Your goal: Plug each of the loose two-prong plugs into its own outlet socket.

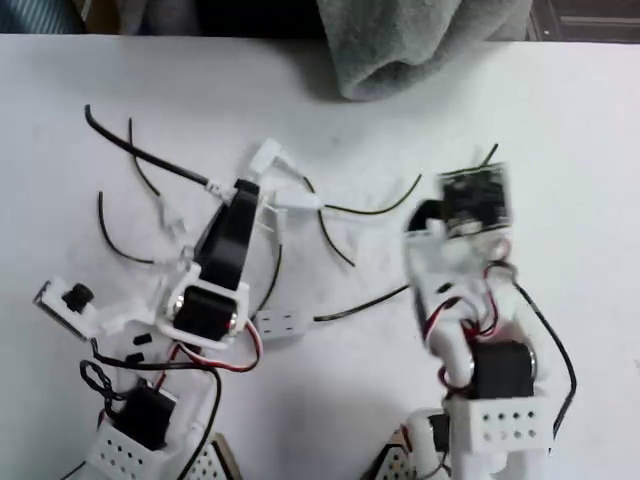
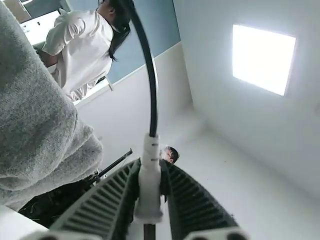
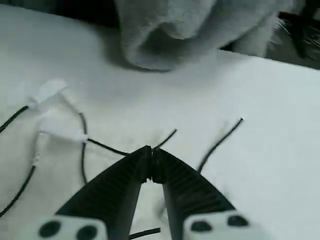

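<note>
My left gripper (image 2: 151, 166) clamps the white plug (image 2: 149, 192), pointing upward just short of the grey cloth (image 1: 400, 50). My right gripper (image 3: 151, 154), pinched closed, sits near that cloth too. I think cable drag could twist the plug and misalign the prongs.

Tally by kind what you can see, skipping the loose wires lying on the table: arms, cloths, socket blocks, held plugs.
Arms: 2 (left arm, right arm)
Grey cloth: 1
White socket block: 1
White plug held in the left gripper: 1
Total: 5
</note>
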